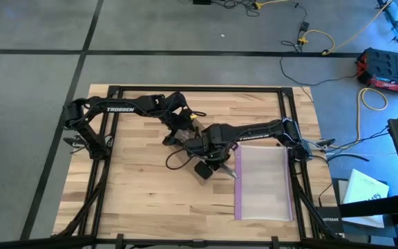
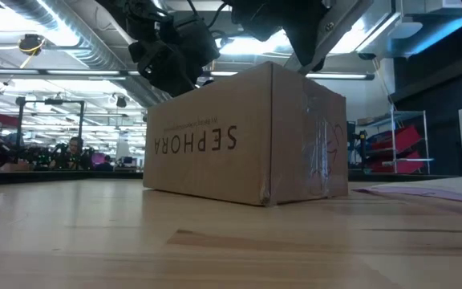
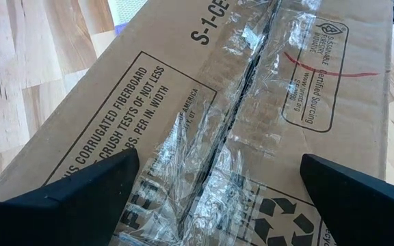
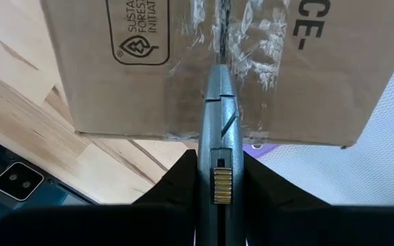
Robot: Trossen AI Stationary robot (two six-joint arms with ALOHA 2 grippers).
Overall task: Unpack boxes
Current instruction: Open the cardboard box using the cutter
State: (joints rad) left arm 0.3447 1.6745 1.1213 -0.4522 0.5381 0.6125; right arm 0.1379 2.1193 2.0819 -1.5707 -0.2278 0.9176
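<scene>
Cardboard box (image 2: 247,136) at mid-table, taped seam (image 3: 234,116) facing up, beside a clear plastic bag (image 1: 262,181). Right gripper (image 4: 219,179), clamped on a grey knife tool (image 4: 218,130), sets the tip on the seam at the box's edge. Left gripper (image 3: 217,179), fingers spread wide, hovers just above the box top.

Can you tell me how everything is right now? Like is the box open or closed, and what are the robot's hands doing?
box: closed, flaps taped shut, standing on the table.
tape: stuck along the top seam, wrinkled.
grey cutter: held, its tip at the taped seam.
right hand: shut on the grey cutter, above the box.
left hand: open, over the box top, holding nothing.
clear bag: lying flat on the table beside the box.
</scene>
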